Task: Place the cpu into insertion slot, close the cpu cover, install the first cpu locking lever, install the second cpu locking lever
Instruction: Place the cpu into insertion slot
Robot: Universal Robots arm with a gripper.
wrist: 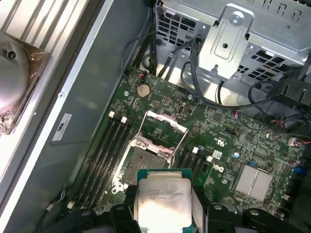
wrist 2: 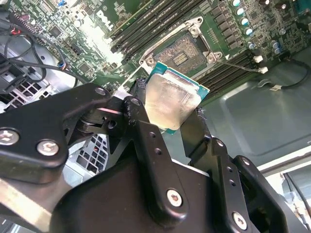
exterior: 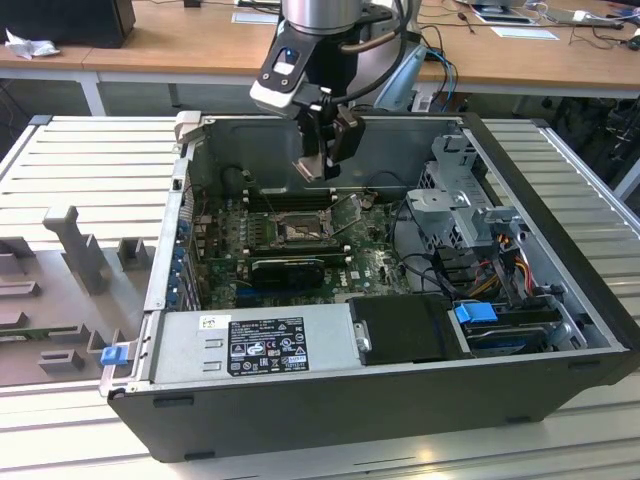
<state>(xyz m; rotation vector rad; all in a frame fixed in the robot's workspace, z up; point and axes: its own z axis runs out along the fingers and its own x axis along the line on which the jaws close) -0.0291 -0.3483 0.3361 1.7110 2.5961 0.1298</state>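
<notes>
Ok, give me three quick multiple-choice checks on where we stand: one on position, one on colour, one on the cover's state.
1. Where is the cpu relative to the socket?
A. seated in it
B. held in the gripper, clear of it
C. lying outside the case, far from it

2. What colour is the cpu's top face?
A. silver-grey
B. red
C. black

3. How is the cpu cover?
A. closed over the socket
B. taken off and lying outside the case
C. standing open on its hinge

Answers:
1 B: both wrist views show the gripper clamped on the cpu, with the bare socket beyond it.
2 A: the metal top shines silver-grey.
3 C: in the first wrist view the frame stands raised beside the empty socket.
</notes>
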